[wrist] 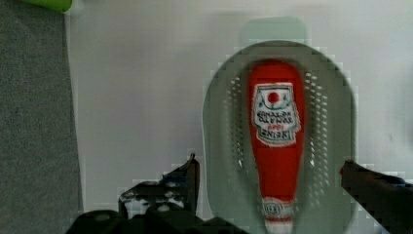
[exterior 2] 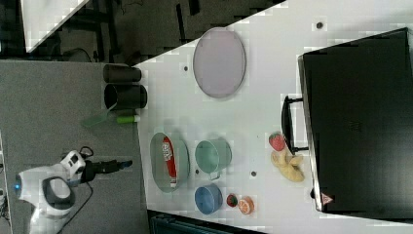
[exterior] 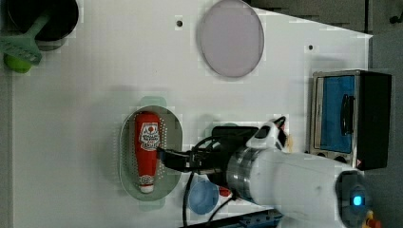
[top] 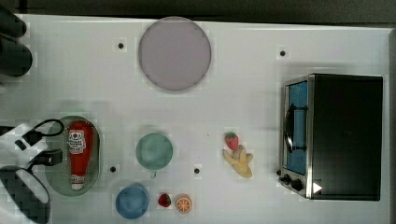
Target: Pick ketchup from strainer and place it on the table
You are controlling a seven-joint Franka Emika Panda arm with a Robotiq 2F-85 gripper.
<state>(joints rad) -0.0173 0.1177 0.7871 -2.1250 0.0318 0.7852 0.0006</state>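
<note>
The ketchup (top: pixel 80 150), a red bottle with a white-and-red label, lies lengthwise in the pale green oval strainer (top: pixel 95 158) near the top view's left edge of the white table (top: pixel 252 93). Its pale cap points toward the top view's bottom. My gripper (wrist: pixel 269 168) hovers above the strainer (wrist: pixel 219 146), open. Its two dark fingers (wrist: pixel 187 178) stand wide apart on either side of the ketchup (wrist: pixel 276 122), touching nothing. In the left view the gripper (exterior: pixel 165 155) hangs just to the right of the ketchup (exterior: pixel 147 145). In the right view the ketchup (exterior 2: pixel 169 161) lies in the strainer (exterior 2: pixel 158 163).
A green cup (top: pixel 154 150) stands to the top view's right of the strainer. A blue cup (top: pixel 132 201), a small strawberry (top: pixel 164 199) and an orange slice (top: pixel 183 203) are below it. A grey-lilac plate (top: pixel 174 53), a banana (top: pixel 239 161) and a toaster oven (top: pixel 334 135) lie farther off.
</note>
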